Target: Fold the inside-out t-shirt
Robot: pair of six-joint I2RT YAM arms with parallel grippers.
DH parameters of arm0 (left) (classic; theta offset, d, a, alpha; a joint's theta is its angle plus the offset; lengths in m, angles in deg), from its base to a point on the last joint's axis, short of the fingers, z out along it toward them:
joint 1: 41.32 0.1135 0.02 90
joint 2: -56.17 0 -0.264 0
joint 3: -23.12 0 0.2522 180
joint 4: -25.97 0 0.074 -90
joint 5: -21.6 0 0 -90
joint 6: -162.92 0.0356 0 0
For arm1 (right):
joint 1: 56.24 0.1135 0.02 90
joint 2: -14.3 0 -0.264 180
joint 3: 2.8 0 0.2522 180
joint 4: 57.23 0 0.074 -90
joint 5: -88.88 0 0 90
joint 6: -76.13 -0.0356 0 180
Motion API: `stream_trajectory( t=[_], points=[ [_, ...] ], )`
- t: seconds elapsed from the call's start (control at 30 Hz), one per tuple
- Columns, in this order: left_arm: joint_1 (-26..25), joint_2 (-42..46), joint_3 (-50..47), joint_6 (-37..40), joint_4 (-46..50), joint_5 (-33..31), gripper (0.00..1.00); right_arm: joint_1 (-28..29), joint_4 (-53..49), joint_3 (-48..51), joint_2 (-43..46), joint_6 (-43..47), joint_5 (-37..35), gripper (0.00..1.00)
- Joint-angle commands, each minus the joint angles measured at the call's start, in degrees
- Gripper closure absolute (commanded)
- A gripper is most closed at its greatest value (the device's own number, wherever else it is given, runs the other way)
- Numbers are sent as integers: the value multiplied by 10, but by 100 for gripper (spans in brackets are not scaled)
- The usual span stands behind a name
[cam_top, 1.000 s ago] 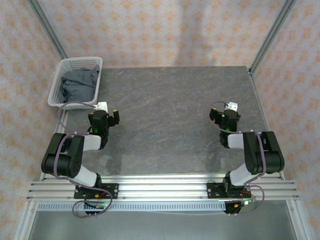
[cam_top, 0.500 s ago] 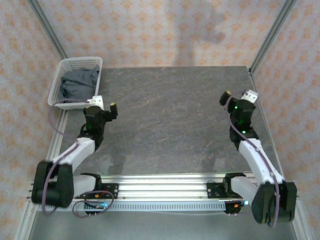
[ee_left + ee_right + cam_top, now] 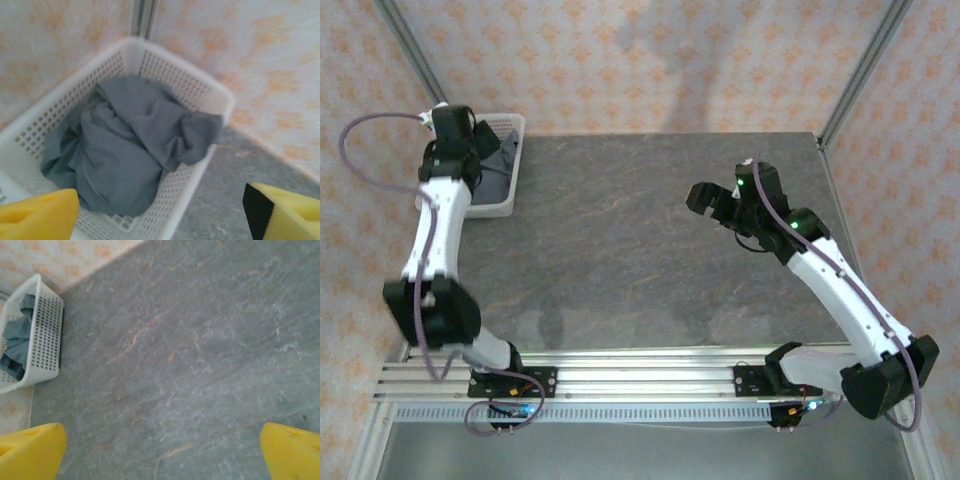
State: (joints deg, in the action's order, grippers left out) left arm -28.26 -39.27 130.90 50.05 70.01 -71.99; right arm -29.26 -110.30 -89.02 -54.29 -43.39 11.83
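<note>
The inside-out t-shirt [image 3: 130, 150] lies crumpled in a heap inside a white mesh basket [image 3: 220, 97] at the table's far left corner; one grey fold hangs over the basket's rim. My left gripper [image 3: 160, 220] hovers above the basket's near side, open, its yellow fingertips [image 3: 37, 217] wide apart and holding nothing. From above, the left gripper [image 3: 480, 150] sits over the t-shirt [image 3: 502, 165]. My right gripper [image 3: 715, 203] hangs open over the bare table, right of the middle. In the right wrist view the right gripper [image 3: 160, 455] is empty, with the basket [image 3: 42, 340] far off.
The grey stone-patterned table [image 3: 620, 240] stretches between the two arms. Patterned walls and metal corner posts [image 3: 860, 70] close in the back and sides. The basket [image 3: 510, 205] stands against the left edge.
My left arm has stretched up and to the left, from the table beside the basket to above the basket. My right arm has swung left toward the table's middle.
</note>
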Motion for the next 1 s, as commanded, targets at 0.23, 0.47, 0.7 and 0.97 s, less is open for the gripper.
stream_trajectory(
  t=[0.23, 0.47, 0.7, 0.97],
  points=[
    [68, -423, 428, -106, 304, 83, 8, 23, -79, -63, -57, -26, 18, 0],
    [100, -493, 439, -111, 214, 163, 67, 25, -113, -75, -60, -27, 17, 0],
    [57, -316, 427, -55, 209, 262, 100, 25, -116, -111, -46, -27, -29, 0],
    [-73, -27, 370, -74, 216, 248, 100, 25, -72, -61, 23, -65, -81, 0]
  ],
)
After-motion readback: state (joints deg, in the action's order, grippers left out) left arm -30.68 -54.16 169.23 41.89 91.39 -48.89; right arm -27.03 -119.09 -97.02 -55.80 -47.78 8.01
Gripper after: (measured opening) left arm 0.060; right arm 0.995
